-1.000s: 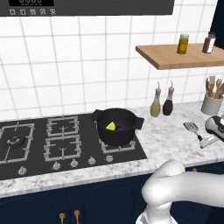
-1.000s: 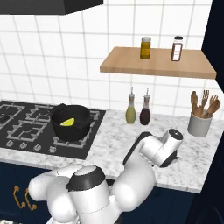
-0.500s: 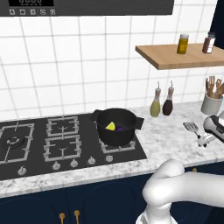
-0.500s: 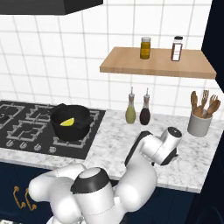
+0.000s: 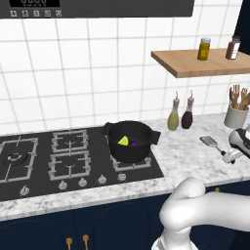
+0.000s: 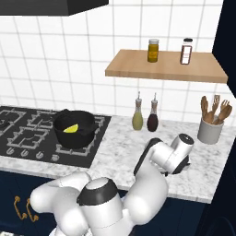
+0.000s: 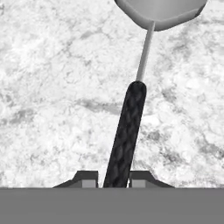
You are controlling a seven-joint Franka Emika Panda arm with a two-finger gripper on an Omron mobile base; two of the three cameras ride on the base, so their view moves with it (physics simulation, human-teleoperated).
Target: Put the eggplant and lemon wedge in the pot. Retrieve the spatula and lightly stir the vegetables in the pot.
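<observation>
On the grey marble counter (image 7: pixel 52 87) lies the spatula (image 7: pixel 127 131), right of the stove (image 5: pixel 73 156). The gripper (image 7: pixel 113 178) is closed narrow on its dark handle, one finger touching each side (the silver blade points away from the hand). The eggplant (image 5: pixel 134 143) and lemon wedge (image 5: pixel 123 141) are in the black pot (image 5: pixel 129 141).

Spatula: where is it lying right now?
The spatula lies flat on the marble counter, right of the pot, its dark handle between the gripper tips.
</observation>
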